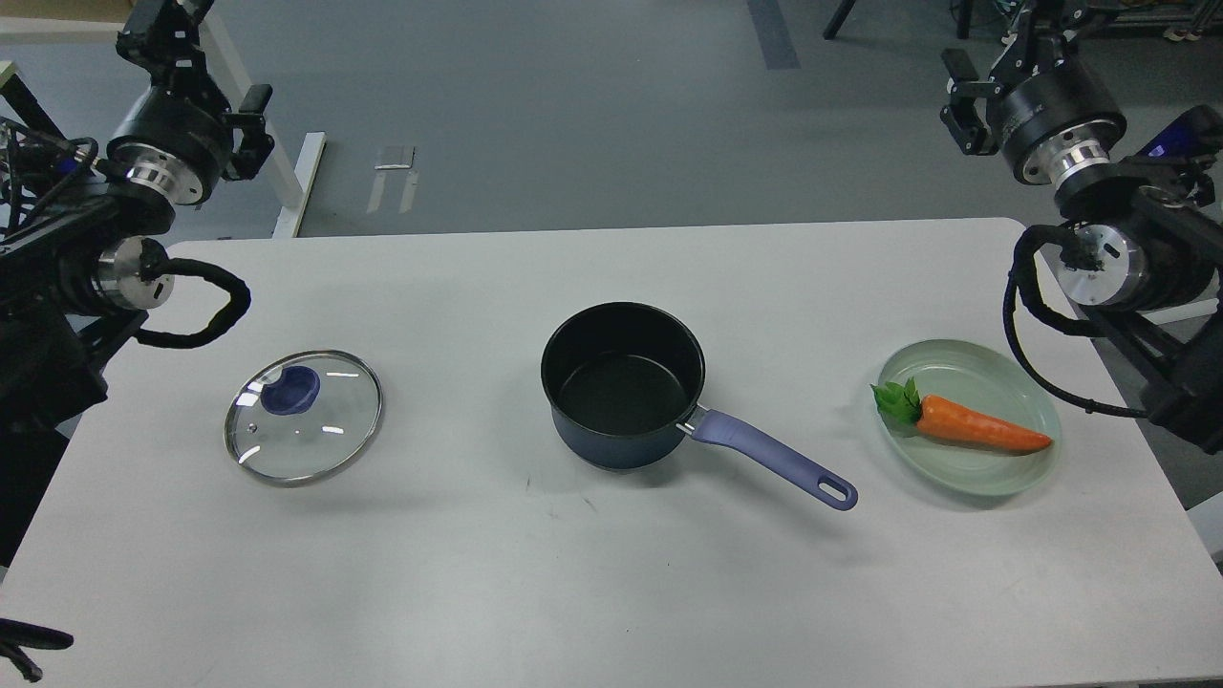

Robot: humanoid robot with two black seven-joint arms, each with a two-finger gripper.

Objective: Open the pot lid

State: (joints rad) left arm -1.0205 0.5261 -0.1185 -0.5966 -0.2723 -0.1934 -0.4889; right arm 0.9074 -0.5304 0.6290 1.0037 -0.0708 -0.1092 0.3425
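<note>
A dark blue pot (621,382) with a purple handle (774,459) stands uncovered at the middle of the white table (611,583). Its glass lid (304,417), with a blue knob (291,390), lies flat on the table to the left of the pot, apart from it. My left gripper (160,27) is raised at the far top left, well above and behind the lid. My right gripper (1037,33) is raised at the top right. Both run off the top edge, but their open fingers can still be seen. Neither holds anything that I can see.
A pale green plate (1013,478) with an orange carrot (979,432) sits at the right of the table. A white table leg (253,105) stands on the grey floor behind the left arm.
</note>
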